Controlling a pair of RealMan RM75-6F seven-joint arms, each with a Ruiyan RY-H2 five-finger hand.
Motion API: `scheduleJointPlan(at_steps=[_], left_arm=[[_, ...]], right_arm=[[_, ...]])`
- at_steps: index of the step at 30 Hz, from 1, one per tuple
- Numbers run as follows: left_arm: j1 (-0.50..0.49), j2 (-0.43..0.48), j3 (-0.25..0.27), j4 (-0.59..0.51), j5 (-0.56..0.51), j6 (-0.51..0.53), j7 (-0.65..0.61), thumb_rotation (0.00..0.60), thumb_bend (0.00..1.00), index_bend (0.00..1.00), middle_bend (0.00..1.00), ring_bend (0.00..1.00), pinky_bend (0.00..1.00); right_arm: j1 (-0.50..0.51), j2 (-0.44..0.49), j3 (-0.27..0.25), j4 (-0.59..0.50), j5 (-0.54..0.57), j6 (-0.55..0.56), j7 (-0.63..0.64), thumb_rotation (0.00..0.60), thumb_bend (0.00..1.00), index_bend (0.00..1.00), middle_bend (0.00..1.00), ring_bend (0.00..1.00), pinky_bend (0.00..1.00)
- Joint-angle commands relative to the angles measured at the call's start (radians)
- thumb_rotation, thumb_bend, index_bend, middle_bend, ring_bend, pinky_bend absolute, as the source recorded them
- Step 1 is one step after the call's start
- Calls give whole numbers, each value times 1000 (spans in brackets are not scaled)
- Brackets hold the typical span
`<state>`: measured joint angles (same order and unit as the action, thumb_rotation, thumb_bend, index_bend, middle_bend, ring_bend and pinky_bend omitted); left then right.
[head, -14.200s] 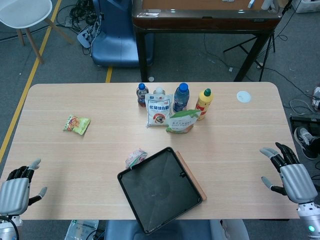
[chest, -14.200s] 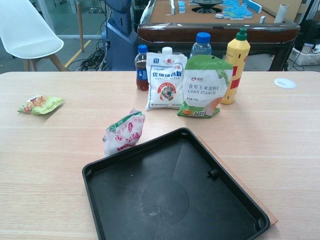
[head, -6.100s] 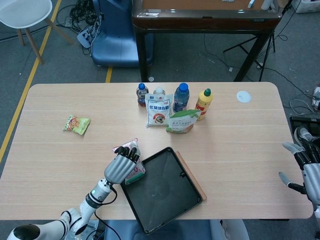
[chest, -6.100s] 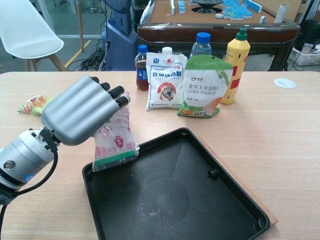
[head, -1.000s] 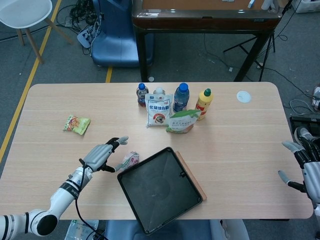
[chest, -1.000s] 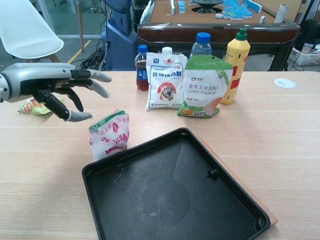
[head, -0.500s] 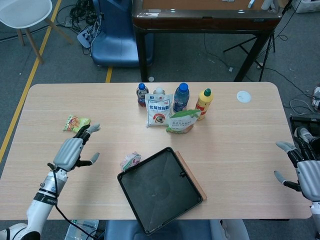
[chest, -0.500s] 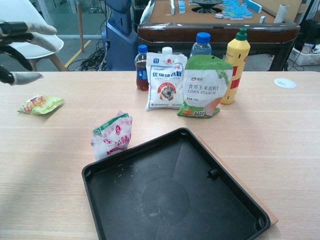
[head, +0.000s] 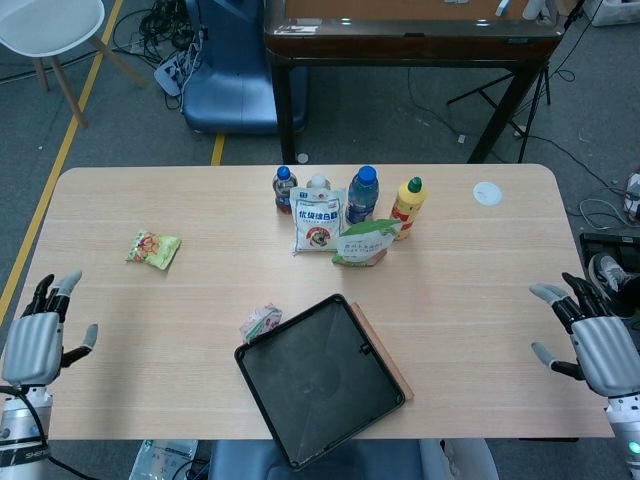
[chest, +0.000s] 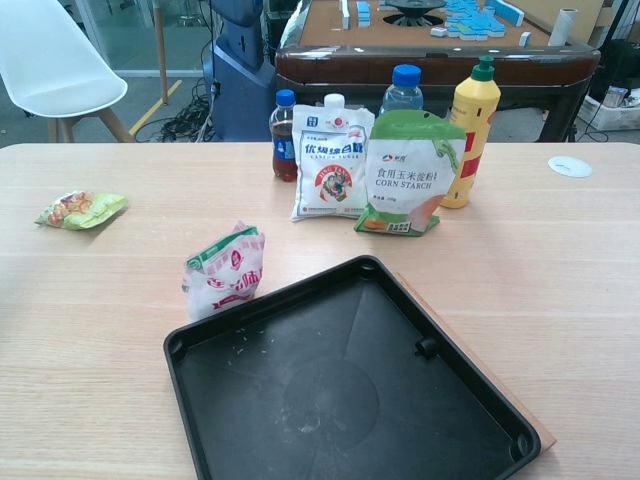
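Two metal five-finger hands show only in the head view, at opposite ends of the pale wooden table. Left hand: at the table's left edge, fingers spread and released, holding nothing. Right hand: at the table's right edge, fingers likewise spread, holding nothing.

Landmark: square black plastic tray, lying at the table's near edge on a thin wooden board that shows along its right side.

Small pink-and-white snack packet with a green top: stands upright, just beside the tray's left corner, well apart from the fingers of both hands; the left hand is the nearer.

Behind the tray, in a close group: small dark cola bottle, white pouch with red emblem, clear blue-capped water bottle, green-and-white corn starch bag, yellow squeeze bottle with green cap.

Far left of the tray: flat green-and-orange snack packet.

Behind and to the right of the tray: small white round lid.
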<state>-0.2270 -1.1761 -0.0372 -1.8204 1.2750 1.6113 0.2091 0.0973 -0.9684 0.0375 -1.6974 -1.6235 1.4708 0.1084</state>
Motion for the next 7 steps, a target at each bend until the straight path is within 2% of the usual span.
scheduleJointPlan(at_steps=[1,7], left_arm=[[39,3,25,-1,30,27,0,600,345,103,148,40,233],[85,4,57,-5,101,42,-33,600,345,103,148,40,225]], right_arm=[[-1,-8,-4,1,-9,7,-8,600,245,177,227,31,60],[-1,-28,-16,6,-45,22,-35,600,244,177,237,30,60]])
